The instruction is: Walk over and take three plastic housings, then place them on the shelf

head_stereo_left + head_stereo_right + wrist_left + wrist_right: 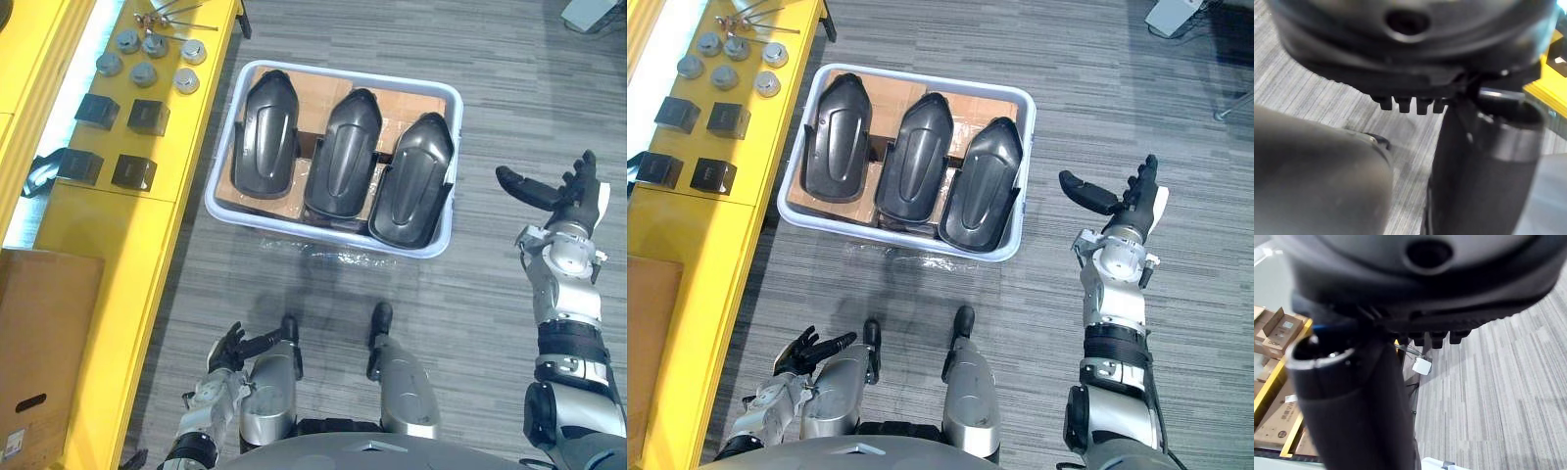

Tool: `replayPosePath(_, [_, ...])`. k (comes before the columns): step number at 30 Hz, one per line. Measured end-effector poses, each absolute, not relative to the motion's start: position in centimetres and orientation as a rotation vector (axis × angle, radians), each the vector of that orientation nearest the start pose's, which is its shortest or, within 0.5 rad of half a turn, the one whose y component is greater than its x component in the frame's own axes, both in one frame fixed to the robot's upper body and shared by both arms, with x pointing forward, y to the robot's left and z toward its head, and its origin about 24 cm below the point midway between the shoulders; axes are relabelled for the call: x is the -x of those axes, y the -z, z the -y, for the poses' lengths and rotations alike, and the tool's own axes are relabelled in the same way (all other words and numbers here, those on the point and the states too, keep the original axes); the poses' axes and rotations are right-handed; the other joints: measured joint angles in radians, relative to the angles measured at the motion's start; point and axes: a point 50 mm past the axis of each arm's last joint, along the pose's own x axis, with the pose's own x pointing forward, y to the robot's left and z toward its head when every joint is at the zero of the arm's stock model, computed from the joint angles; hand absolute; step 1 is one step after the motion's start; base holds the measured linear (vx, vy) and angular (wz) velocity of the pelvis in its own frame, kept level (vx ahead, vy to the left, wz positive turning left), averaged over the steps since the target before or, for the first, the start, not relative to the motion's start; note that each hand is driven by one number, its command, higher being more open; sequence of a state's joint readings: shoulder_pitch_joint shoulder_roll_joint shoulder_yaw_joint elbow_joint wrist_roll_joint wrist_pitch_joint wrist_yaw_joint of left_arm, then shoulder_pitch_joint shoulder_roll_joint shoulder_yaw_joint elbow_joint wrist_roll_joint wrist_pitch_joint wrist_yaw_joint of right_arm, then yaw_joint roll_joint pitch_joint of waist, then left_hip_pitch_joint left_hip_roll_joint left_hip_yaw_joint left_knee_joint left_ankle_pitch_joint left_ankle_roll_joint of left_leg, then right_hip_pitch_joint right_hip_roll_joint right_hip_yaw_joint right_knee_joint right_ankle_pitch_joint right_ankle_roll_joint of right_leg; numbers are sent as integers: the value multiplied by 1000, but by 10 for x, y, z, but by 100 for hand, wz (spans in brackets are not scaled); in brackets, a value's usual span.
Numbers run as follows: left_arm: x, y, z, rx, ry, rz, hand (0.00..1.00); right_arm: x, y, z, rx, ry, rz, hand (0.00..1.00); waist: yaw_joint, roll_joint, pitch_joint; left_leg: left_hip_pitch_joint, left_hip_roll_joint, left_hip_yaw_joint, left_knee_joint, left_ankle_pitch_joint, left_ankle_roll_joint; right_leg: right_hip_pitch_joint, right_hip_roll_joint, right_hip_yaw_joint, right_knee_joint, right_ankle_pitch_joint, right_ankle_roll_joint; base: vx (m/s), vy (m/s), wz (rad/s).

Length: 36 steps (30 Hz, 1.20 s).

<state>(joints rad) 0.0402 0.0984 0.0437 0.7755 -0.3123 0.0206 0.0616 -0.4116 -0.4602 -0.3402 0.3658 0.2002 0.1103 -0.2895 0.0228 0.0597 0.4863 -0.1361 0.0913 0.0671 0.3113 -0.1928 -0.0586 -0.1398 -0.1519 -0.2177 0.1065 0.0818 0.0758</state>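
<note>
Three plastic housings (pixel 342 152) side by side in white crate (pixel 921 78). Yellow shelf (pixel 191 127) just left of crate: metal caps (pixel 144 73), black blocks (pixel 148 117), cardboard box (pixel 44 333). Right hand (pixel 576 201) raised right of crate, fingers straight, empty. Left hand (pixel 227 351) low, fingers relaxed, empty. Right wrist view adds stacked cartons (pixel 1278 328) far off.

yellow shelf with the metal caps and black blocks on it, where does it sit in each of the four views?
Left eye view: yellow shelf runs down the left side, left of the white plastic crate.
Right eye view: along the left edge.
Left wrist view: yellow sliver past the left hand.
Right wrist view: yellow beam by cardboard boxes past the right hand; cannot tell if it is this shelf.
Shared landmark: grey striped carpet.
</note>
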Motion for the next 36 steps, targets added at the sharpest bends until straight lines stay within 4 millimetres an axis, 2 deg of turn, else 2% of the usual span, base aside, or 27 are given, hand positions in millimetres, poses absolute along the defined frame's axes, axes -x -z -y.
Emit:
replayPosePath(7, [-163, 124, -193, 195, -251, -815, 100, -310, -128, 310, 159, 548, 99, 100, -3, 6, 3, -11, -9, -2, 3, 4, 4, -19, -11, 4, 23, -5, 2, -38, 17, 1])
replayPosePath(18, [-167, 122, -190, 183, -229, -791, 100, -320, -120, 286, 270, 357, 31, 100, 0, 10, 5, -55, -14, -10, 35, 5, 6, -57, -20, 2, 51, -7, 1, -9, 4, 1])
replayPosePath(23, [-170, 121, -189, 203, -228, -786, 100, -330, -116, 285, 262, 352, -43, 100, 2, 12, 6, -96, -14, -20, 56, 6, 7, -94, -23, -3, 71, -7, 0, -22, 4, 4])
replayPosePath(27, [-176, 120, -182, 207, -195, -782, 100, -337, -114, 292, 261, 373, -118, 100, 9, 38, 17, -121, -21, -39, 71, 10, 10, -106, -32, -20, 88, -9, -1, -36, 9, 13])
replayPosePath(31, [-179, 119, -178, 210, -176, -776, 100, -343, -115, 301, 269, 385, -187, 100, 18, 52, 20, -143, -33, -45, 71, 22, 13, -133, -46, -23, 105, -10, 0, -27, 10, 8])
replayPosePath(32, [-180, 119, -176, 212, -171, -774, 100, -344, -115, 306, 272, 382, -213, 0, 24, 57, 20, -147, -36, -45, 73, 23, 15, -140, -50, -23, 115, -12, 0, -29, 19, 6])
replayPosePath(36, [-182, 118, -172, 226, -155, -770, 100, -348, -125, 321, 315, 374, -258, 0, 31, 76, 24, -175, -46, -52, 89, 26, 19, -166, -63, -24, 137, -14, 1, -36, 31, 6])
